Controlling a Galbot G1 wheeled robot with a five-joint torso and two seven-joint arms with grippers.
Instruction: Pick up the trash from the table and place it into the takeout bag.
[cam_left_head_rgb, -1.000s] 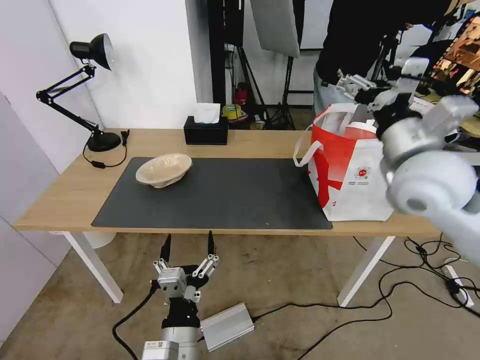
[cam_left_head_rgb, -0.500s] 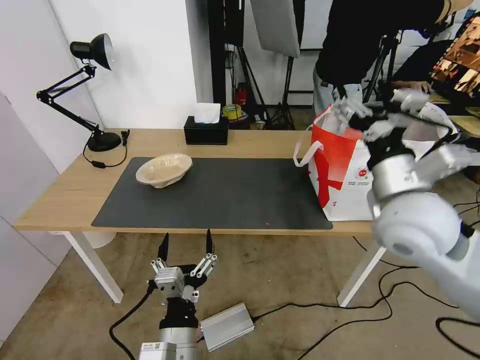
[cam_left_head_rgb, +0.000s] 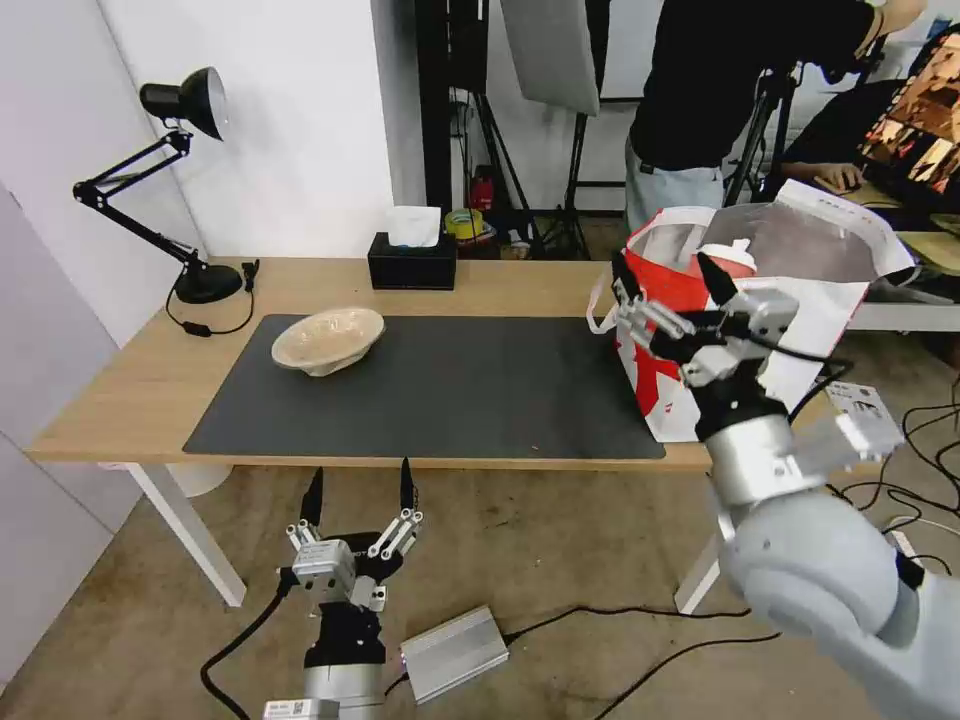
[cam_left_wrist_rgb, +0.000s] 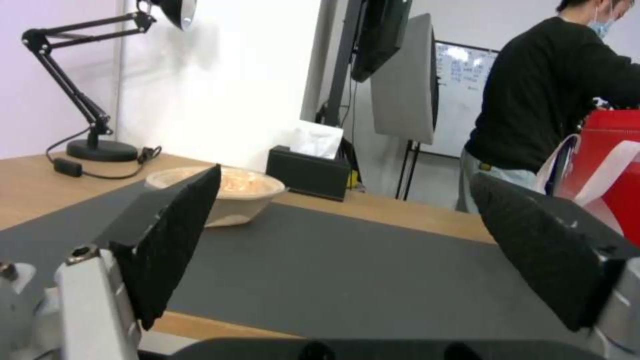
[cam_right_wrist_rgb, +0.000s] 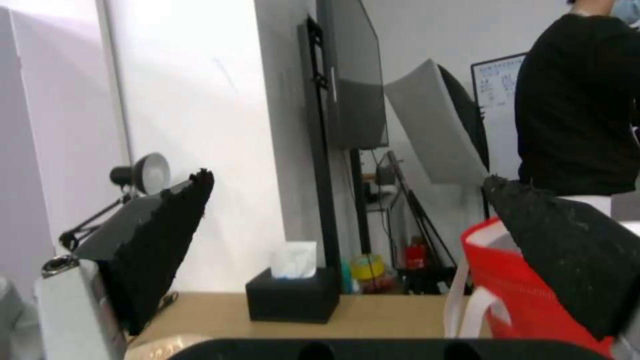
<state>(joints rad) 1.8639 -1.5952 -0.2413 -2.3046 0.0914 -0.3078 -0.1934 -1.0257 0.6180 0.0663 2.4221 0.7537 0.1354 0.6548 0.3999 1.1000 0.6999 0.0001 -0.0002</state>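
Trash remaining: beige pulp bowl (cam_left_head_rgb: 328, 340) on the table (cam_left_head_rgb: 120, 385), well left of the right gripper (cam_left_head_rgb: 672, 290), which hangs empty, fingers apart, beside the takeout bag (cam_left_head_rgb: 700, 370). Next: grasp that bowl's rim.

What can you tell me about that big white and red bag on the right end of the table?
The takeout bag stands upright on the table, partly on the dark grey mat. It looks like soft fabric: white front with a small round logo, red side panel, white strap handles, silver foil lining. Its mouth gapes open, and a red drink cup with a white lid sticks up inside. The right gripper hangs open in front of its red side.
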